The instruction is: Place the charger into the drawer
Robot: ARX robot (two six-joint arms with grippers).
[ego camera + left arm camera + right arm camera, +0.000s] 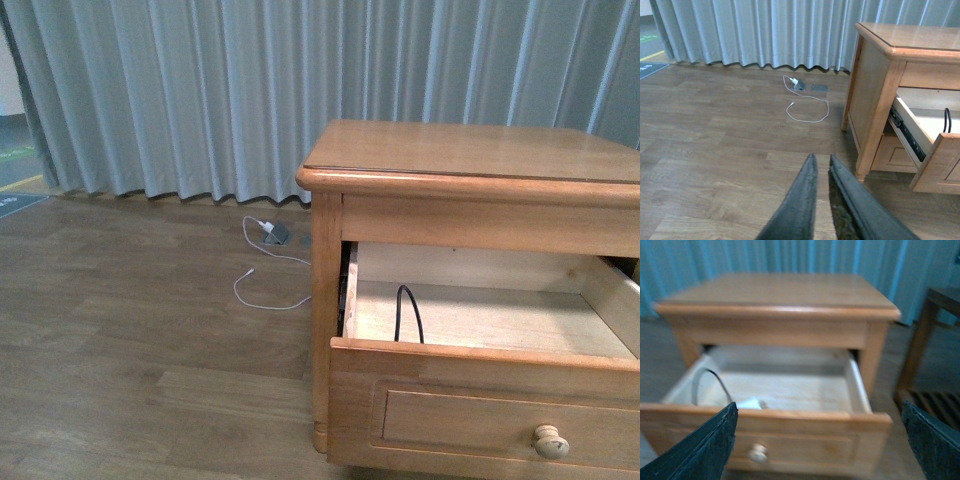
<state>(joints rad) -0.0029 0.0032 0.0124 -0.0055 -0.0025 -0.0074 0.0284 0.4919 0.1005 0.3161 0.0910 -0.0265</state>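
The upper drawer point(480, 395) of the honey-brown nightstand is pulled out, its pale knob point(550, 441) at the front. The charger lies inside it. In the blurred right wrist view I see its white block point(749, 403) and black looped cable point(705, 377) near the drawer's front left corner. Only the black cable point(405, 312) shows in the front view. My right gripper point(818, 410) hangs open in front of the drawer point(790, 385), holding nothing. My left gripper point(821, 157) is shut and empty, over the floor to the left of the drawer point(912, 125). Neither arm appears in the front view.
A white plug with a thin white cable point(265, 232) lies on the wood floor by the grey curtain point(200, 90), also in the left wrist view as the white plug point(797, 82). A dark wooden side table point(935, 315) stands right of the nightstand point(470, 150).
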